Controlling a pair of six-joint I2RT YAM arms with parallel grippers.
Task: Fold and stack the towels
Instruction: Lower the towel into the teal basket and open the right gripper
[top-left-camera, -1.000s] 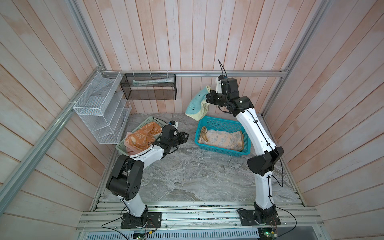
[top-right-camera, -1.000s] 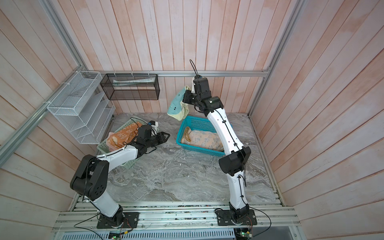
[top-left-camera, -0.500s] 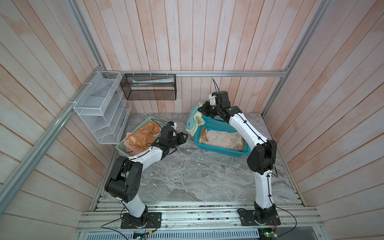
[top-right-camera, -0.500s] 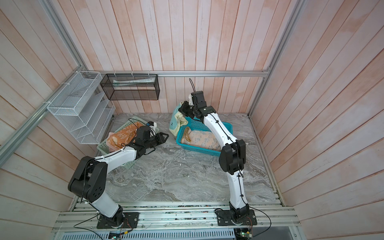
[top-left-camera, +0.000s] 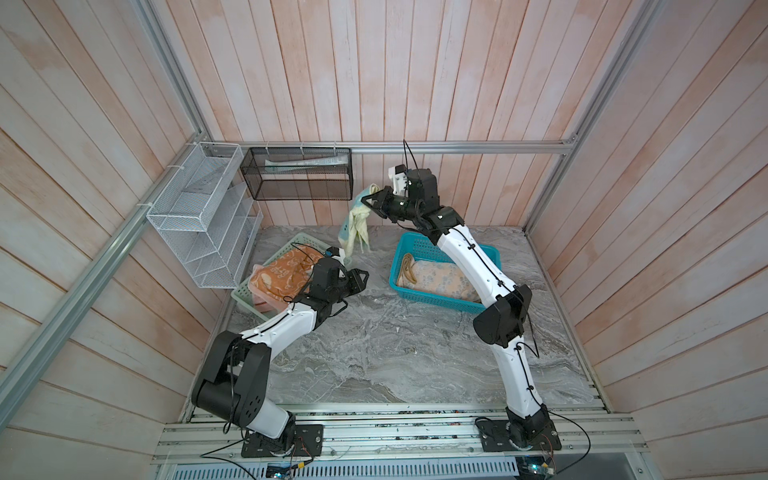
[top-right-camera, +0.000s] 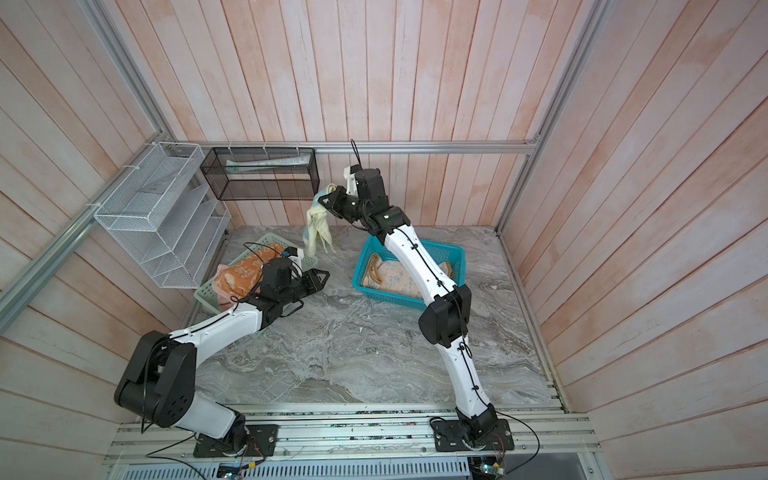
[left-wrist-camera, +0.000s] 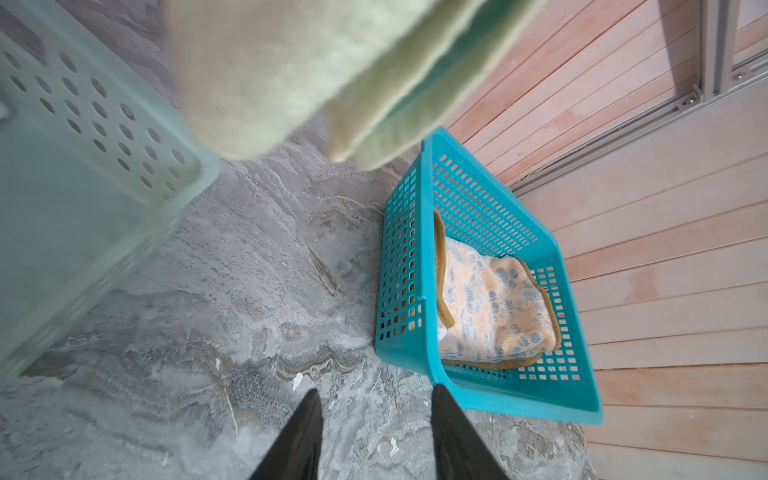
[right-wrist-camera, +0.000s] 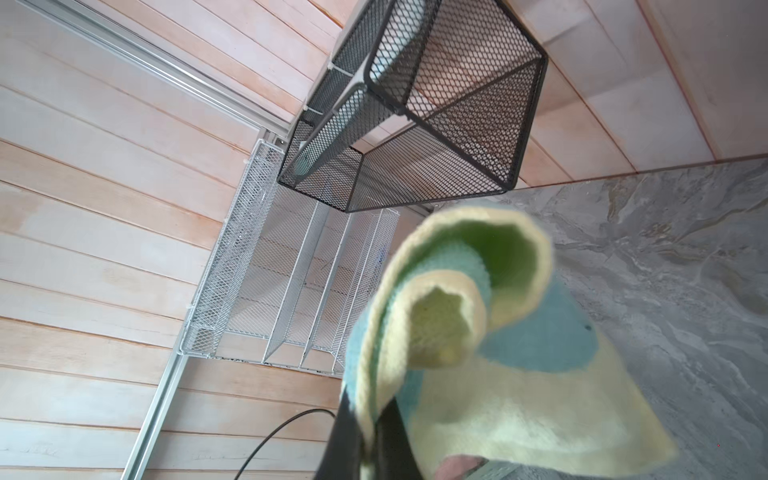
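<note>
My right gripper (top-left-camera: 369, 200) (top-right-camera: 323, 202) is shut on the top edge of the pale yellow-green towel (top-left-camera: 356, 226) (top-right-camera: 318, 227), which hangs crumpled above the table between the two baskets. In the right wrist view its fingers (right-wrist-camera: 347, 432) pinch the towel (right-wrist-camera: 511, 386). My left gripper (top-left-camera: 362, 276) (top-right-camera: 325, 276) (left-wrist-camera: 376, 395) is open and empty, low over the marble, below the hanging towel (left-wrist-camera: 291, 70). A peach paw-print towel (top-left-camera: 436, 277) (left-wrist-camera: 494, 303) lies folded in the teal basket (top-left-camera: 436, 299) (left-wrist-camera: 399, 270). The orange bunny towel (top-left-camera: 277, 272) lies on a salmon pink towel (top-left-camera: 264, 304) in the mint-green basket (top-left-camera: 244, 296).
A white wire rack (top-left-camera: 203, 220) hangs on the left wall and a black mesh basket (top-left-camera: 299, 178) on the back wall, close behind the held towel. The marble table (top-left-camera: 395, 353) stretches in front of both baskets. Wooden walls close in three sides.
My right gripper dipped toward the teal basket with the yellow-green towel, then rose again and moved left. The left arm has barely moved.
</note>
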